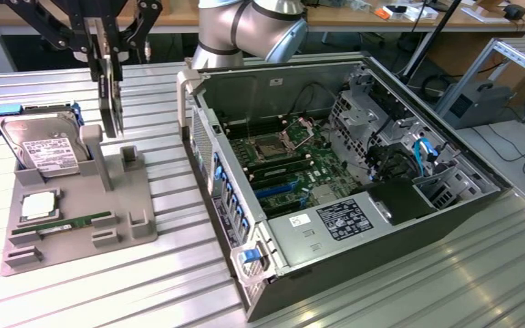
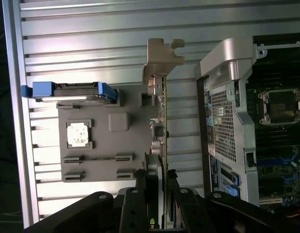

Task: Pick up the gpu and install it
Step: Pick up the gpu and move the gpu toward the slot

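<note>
carry stage, i'd say: gripper (image 1: 107, 65) clamped on the gpu (image 1: 112, 113), which hangs upright just above the grey holder (image 1: 126, 205), beside the open case (image 1: 262, 89). seating it calls for squaring its edge over a slot (image 1: 275, 190).

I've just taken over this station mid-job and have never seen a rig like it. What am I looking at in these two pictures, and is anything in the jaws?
It is a single robot arm with black jaws at its end. The wide picture comes from a camera off the arm, looking down on a ribbed metal table. The other picture comes from a camera on the wrist, looking along the jaws.

The jaws are shut on a graphics card, held upright on edge above a gray holder. In that holder sit a hard drive, a processor chip and a memory stick. On the exterior view's right lies an open computer case with its circuit board exposed.
</note>
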You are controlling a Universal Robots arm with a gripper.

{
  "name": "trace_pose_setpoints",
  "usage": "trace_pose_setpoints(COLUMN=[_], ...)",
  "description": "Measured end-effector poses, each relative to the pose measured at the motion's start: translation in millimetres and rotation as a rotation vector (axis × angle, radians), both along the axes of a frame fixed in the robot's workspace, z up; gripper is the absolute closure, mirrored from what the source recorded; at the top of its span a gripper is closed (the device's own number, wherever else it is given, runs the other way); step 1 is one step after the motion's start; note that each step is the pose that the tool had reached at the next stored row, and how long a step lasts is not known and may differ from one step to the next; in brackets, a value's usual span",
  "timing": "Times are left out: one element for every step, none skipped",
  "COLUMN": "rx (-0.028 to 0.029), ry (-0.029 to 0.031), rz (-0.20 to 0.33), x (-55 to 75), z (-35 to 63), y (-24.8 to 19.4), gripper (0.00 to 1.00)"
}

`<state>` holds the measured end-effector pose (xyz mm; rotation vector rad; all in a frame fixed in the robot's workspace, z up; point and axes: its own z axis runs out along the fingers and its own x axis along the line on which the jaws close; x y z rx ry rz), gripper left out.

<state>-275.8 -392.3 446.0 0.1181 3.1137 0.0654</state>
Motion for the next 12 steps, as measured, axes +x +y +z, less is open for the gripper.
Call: trace_pose_setpoints(rx=[0.0001, 0.0000, 0.0001, 0.0001, 0.0000, -0.0001, -0.0001, 0.0000, 0.0000, 0.0000, 0.0000, 0.0001], ry=[-0.0001, -0.0001, -0.0001, -0.0001, 0.0000, 0.0001, 0.0001, 0.0000, 0.0000, 0.0000, 0.0000, 0.0000], rz=[0.000, 0.000, 0.000, 0.000, 0.000, 0.000, 0.000, 0.000, 0.000, 0.000, 0.000, 0.000], x=[0.0, 0.0, 0.0, 0.0, 0.0, 0.2, 1.4, 2.0, 2.7, 4.1, 5.5, 7.7], z=[0.6, 0.8, 0.8, 0.8, 0.9, 0.9, 0.9, 0.9, 0.9, 0.9, 0.9, 0.9], y=[0.0, 0.0, 0.0, 0.0, 0.0, 0.0, 0.0, 0.0, 0.0, 0.0, 0.0, 0.0], gripper=[0.73, 0.73, 0.73, 0.73, 0.73, 0.73, 0.73, 0.73, 0.73, 0.73, 0.73, 0.73])
